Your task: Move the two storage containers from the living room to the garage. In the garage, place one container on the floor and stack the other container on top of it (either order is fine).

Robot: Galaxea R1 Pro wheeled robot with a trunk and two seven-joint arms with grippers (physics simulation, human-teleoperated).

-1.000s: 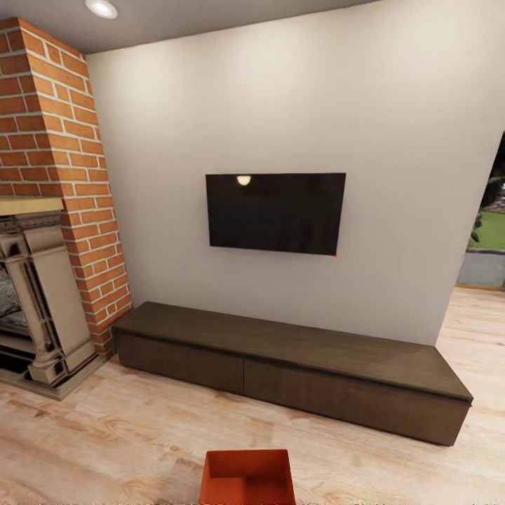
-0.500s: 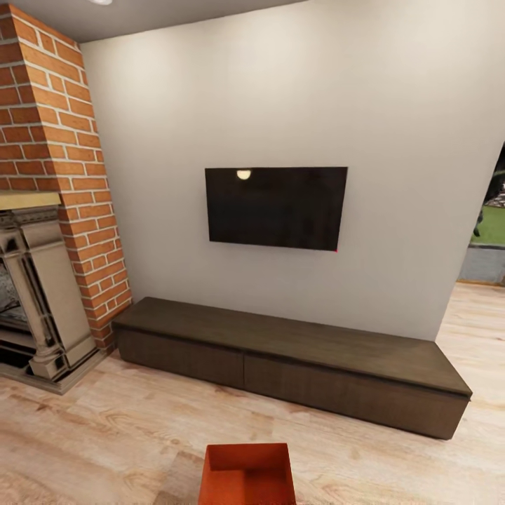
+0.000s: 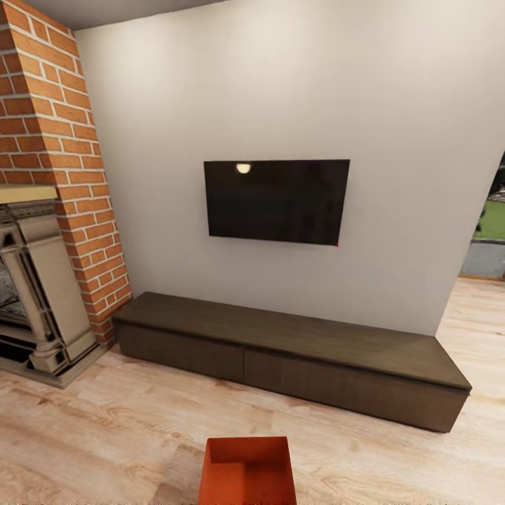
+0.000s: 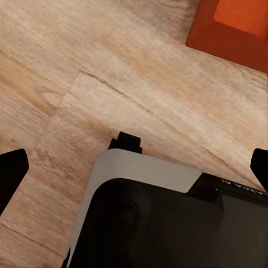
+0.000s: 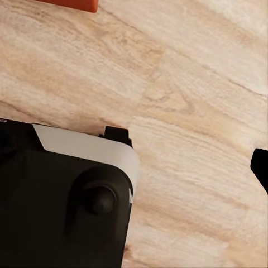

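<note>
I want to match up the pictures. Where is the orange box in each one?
Head view: storage container at bottom centre, on the wood-plank floor.
Left wrist view: its corner in an upper corner.
Right wrist view: a sliver at the top edge.
Shared landmark: the wood-plank floor.

An orange-red open-top rectangular storage container [image 3: 247, 471] is seen on pale, grained wood-plank flooring [image 3: 105, 435]. A red brick fireplace column [image 3: 66, 182] with pale mortar lines, a black wall television [image 3: 276, 201] and a dark brown long low bench [image 3: 287, 358] are shown against a plain off-white wall [image 3: 393, 140].
</note>
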